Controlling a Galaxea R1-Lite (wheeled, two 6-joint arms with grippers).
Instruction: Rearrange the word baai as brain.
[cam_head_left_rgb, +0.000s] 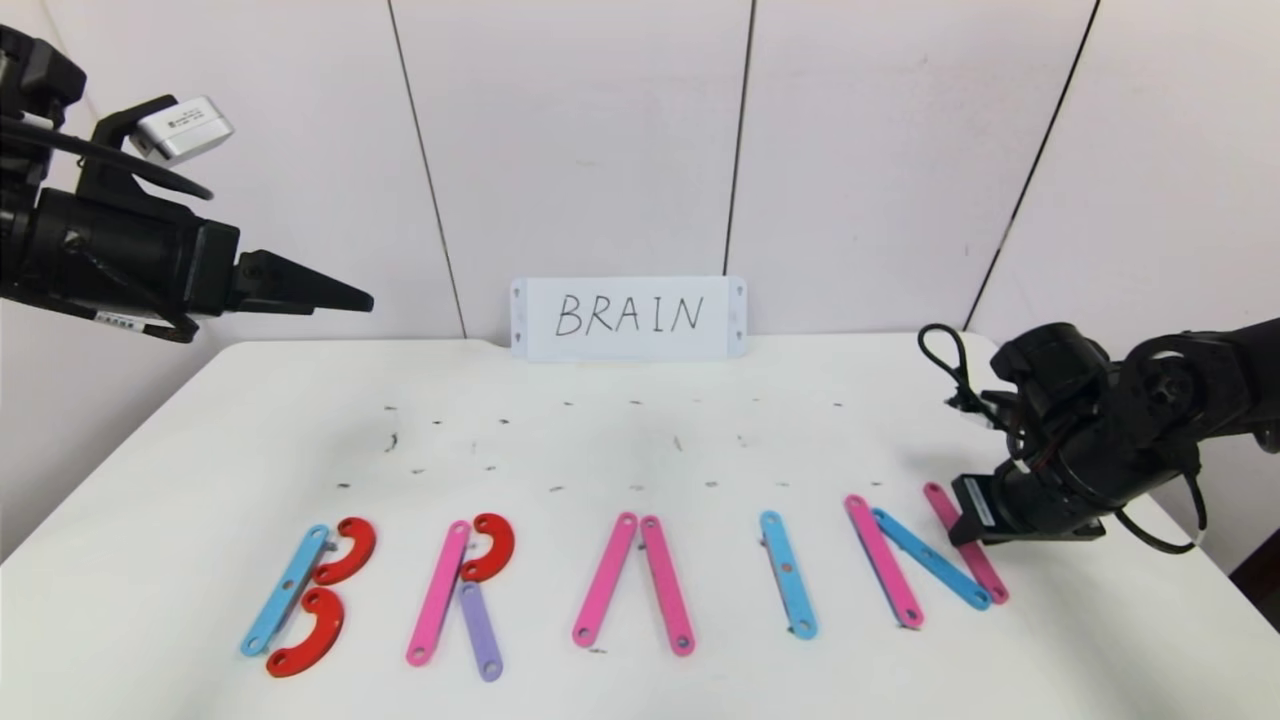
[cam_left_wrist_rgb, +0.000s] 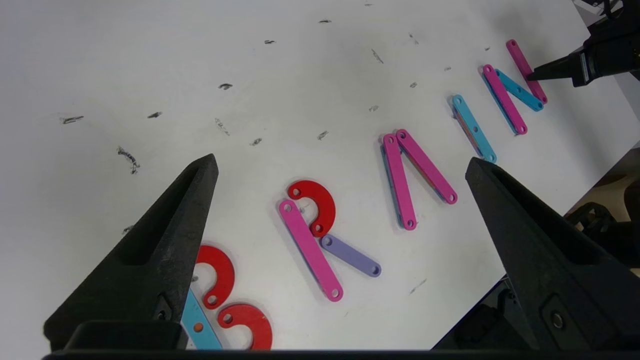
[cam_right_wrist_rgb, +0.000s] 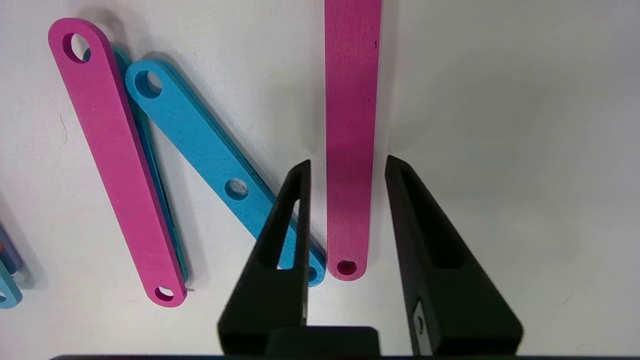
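The word of flat plastic pieces lies along the table's front and reads B (cam_head_left_rgb: 286, 590), R (cam_head_left_rgb: 440, 592), A (cam_head_left_rgb: 605, 580), I (cam_head_left_rgb: 788, 575), N (cam_head_left_rgb: 883, 560). The N has a pink bar (cam_right_wrist_rgb: 115, 160), a light-blue diagonal (cam_right_wrist_rgb: 200, 145) and a right pink bar (cam_right_wrist_rgb: 350, 100). My right gripper (cam_right_wrist_rgb: 348, 161) hangs low over that right pink bar (cam_head_left_rgb: 990, 580). It is open, a finger on each side of the bar with a small gap to it. My left gripper (cam_head_left_rgb: 360, 298) is open, high at the far left.
A white card (cam_head_left_rgb: 628, 318) with BRAIN handwritten leans on the back wall. The table (cam_head_left_rgb: 640, 440) carries small dark scuff marks behind the letters. Its right edge is close behind my right arm (cam_head_left_rgb: 1100, 440).
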